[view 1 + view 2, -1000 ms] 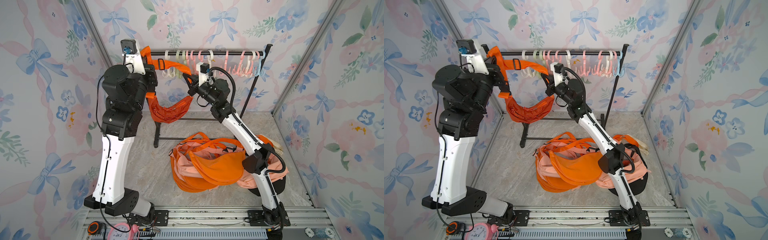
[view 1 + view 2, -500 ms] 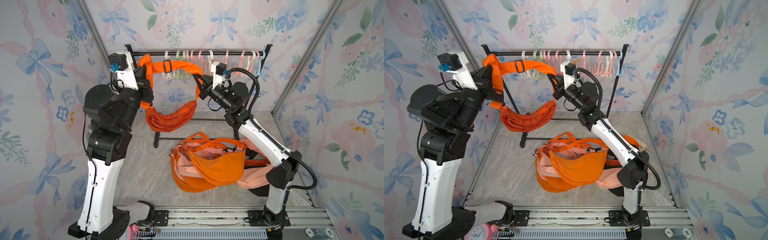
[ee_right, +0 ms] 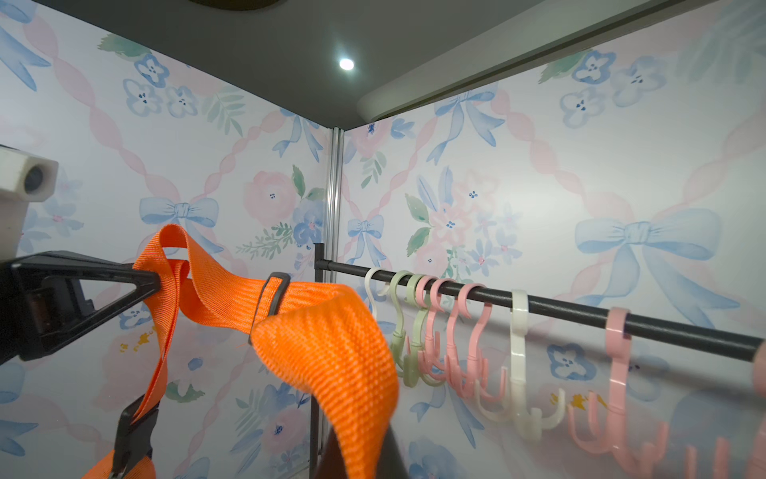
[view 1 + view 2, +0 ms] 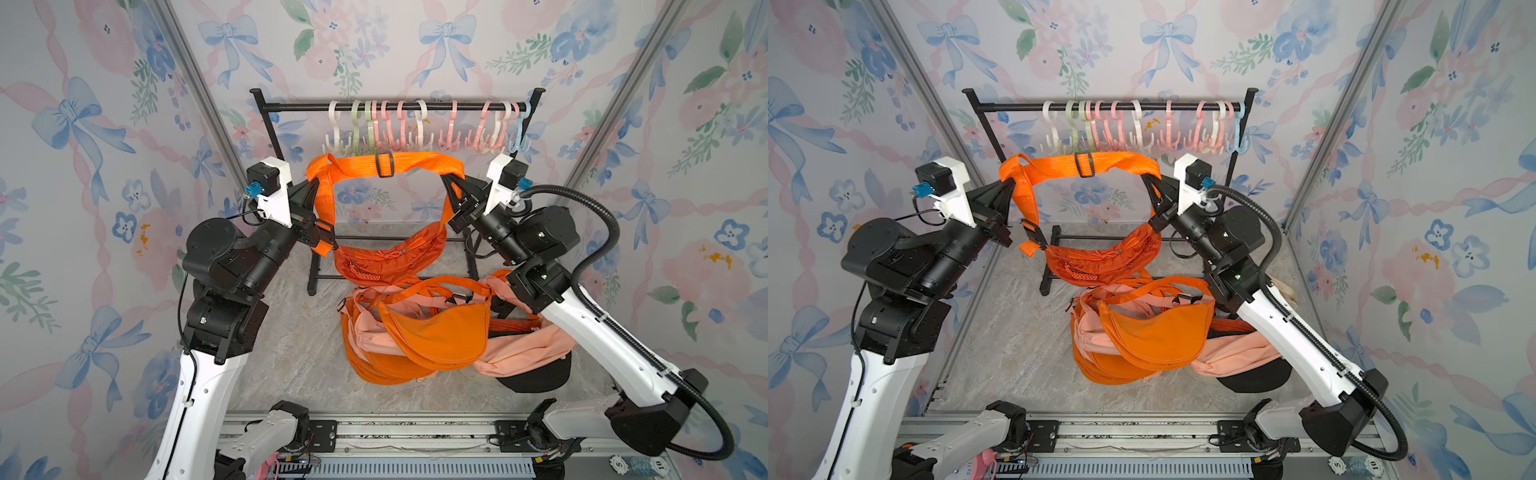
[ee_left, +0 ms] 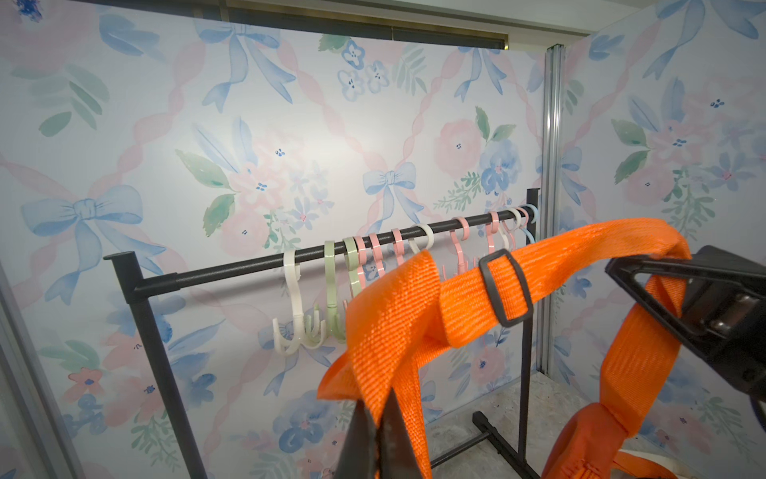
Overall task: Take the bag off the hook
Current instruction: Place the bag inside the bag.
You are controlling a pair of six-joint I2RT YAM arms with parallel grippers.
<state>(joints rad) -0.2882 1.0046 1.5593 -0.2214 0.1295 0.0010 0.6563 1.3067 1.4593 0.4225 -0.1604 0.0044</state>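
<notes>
Left end effector (image 4: 312, 189) and right end effector (image 4: 454, 185) are both clamped shut on the orange strap (image 4: 386, 160). In both top views they hold it stretched level in front of the rack (image 4: 299, 107), below its hooks (image 4: 415, 124) and clear of them. The bag (image 4: 386, 257) sags under the strap in front of the rack, above a pile of other bags (image 4: 432, 332) on the worktop (image 4: 291, 332).

From the left wrist, the strap (image 5: 393, 323) folds over closed fingertips (image 5: 391, 439). Its black slider (image 5: 505, 290) sits before the rack, and the right end effector (image 5: 621, 269) pinches the far end.

From the right wrist, the strap (image 3: 331, 344) hangs just before the rack's hooks (image 3: 518, 352), with the left end effector (image 3: 151, 284) gripping its far end.
</notes>
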